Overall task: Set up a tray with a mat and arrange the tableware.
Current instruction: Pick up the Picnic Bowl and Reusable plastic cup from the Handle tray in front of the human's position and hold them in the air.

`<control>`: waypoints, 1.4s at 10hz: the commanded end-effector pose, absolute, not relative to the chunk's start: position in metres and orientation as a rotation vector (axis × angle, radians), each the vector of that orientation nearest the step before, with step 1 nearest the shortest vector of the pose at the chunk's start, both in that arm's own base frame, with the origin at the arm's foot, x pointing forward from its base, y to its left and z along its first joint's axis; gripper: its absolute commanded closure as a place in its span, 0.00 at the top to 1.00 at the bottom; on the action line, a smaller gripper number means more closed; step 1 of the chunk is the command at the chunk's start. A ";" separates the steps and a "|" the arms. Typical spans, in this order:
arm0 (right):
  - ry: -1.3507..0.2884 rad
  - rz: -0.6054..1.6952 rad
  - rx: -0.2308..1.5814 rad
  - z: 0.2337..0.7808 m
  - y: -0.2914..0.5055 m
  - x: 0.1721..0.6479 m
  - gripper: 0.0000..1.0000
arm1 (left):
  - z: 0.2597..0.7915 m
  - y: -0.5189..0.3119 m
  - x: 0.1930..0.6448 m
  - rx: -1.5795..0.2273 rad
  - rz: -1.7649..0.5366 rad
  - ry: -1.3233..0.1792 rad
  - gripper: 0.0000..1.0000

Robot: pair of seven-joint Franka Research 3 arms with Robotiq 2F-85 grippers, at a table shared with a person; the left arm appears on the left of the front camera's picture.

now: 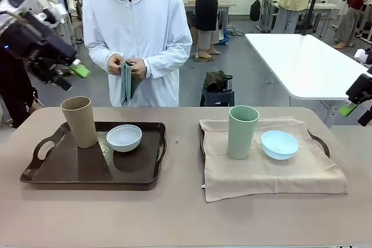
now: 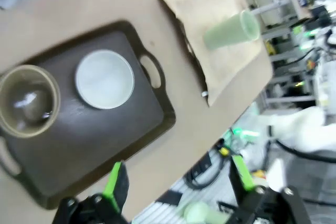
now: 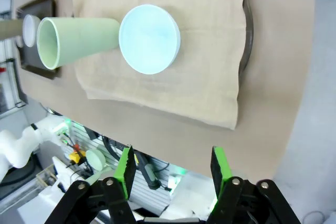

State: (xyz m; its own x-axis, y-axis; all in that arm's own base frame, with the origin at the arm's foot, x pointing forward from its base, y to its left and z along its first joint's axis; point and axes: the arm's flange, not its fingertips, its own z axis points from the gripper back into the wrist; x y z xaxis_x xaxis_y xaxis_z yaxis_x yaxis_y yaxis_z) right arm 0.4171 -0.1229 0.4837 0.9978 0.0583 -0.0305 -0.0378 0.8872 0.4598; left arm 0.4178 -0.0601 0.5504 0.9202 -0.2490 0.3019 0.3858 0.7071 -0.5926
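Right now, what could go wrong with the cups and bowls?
1. The tan cup is tall and narrow; a nudge while lifting it off the dark tray could tip it onto the white bowl beside it.
2. The mat lies loose and wrinkled over the other tray, so tugging it might topple the pale green cup standing on it.

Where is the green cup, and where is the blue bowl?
green cup (image 1: 243,135), front view, middle of its side wall.
blue bowl (image 1: 279,143), front view, inside of the bowl.
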 end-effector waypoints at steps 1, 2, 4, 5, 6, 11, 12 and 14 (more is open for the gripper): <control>0.045 0.028 0.588 0.471 -0.135 0.419 0.75 | 0.539 -0.031 0.413 -0.799 -0.291 -0.237 1.00; 0.050 -0.001 0.644 0.463 -0.145 0.419 0.75 | 0.532 -0.015 0.411 -0.835 -0.262 -0.244 1.00; 0.038 -0.073 0.763 0.451 -0.164 0.416 0.75 | 0.517 0.016 0.406 -0.889 -0.207 -0.233 1.00; 0.037 -0.097 0.807 0.447 -0.171 0.413 0.75 | 0.509 0.034 0.402 -0.920 -0.175 -0.234 1.00; 0.037 -0.114 0.830 0.443 -0.179 0.409 0.75 | 0.497 0.046 0.398 -0.944 -0.157 -0.222 1.00; 0.012 -0.184 0.946 0.426 -0.210 0.389 0.75 | 0.468 0.099 0.378 -1.029 -0.053 -0.245 1.00; 0.010 -0.191 0.964 0.424 -0.213 0.388 0.75 | 0.465 0.107 0.375 -1.031 -0.034 -0.242 1.00; 0.005 -0.185 0.979 0.424 -0.213 0.387 0.75 | 0.458 0.114 0.372 -1.037 -0.029 -0.233 1.00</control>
State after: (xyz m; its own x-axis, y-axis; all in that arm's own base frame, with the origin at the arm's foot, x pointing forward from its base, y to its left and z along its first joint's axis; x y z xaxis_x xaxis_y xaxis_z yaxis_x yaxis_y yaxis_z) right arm 0.3860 -0.2137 0.4252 0.9797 -0.1666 -0.1113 0.1879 0.5716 0.7987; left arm 0.3734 0.1132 0.4635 0.9786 0.0933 0.1835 0.1056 0.5376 -0.8365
